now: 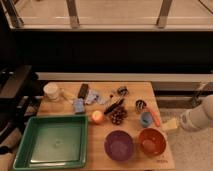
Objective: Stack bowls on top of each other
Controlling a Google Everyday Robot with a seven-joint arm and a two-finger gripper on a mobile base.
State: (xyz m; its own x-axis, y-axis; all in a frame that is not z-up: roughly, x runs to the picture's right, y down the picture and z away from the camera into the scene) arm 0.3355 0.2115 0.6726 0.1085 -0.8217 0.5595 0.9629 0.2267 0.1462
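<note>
Looking down on the pale wooden table, we find the two bowls side by side along its lower right edge. The purple bowl sits left of the orange-red bowl; both are round, smooth plastic, upright with their hollows facing up, close together, though we cannot tell whether their rims touch. Neither rests inside the other. Just above them, near the middle of the frame, lies a brown, scaly pinecone, narrower than either bowl, with a small glowing orange ball to its left and a small blue cup to its right. A slim orange stick-like piece leans beside that cup. Filling the lower left is a large green rectangular tray with raised walls and a flat, slightly shiny floor. Farther back, toward the upper left of the table, stand a short white cylindrical container, a dark flat block and a soft-looking blue-grey pad; the other small items there are too blurred for us to name. The gripper comes in from the right edge of the frame on a bulky white arm, its pale tip hanging at the table's right side, near the blue cup and above the orange-red bowl, apart from both bowls. We cannot tell whether it is open or closed.
</note>
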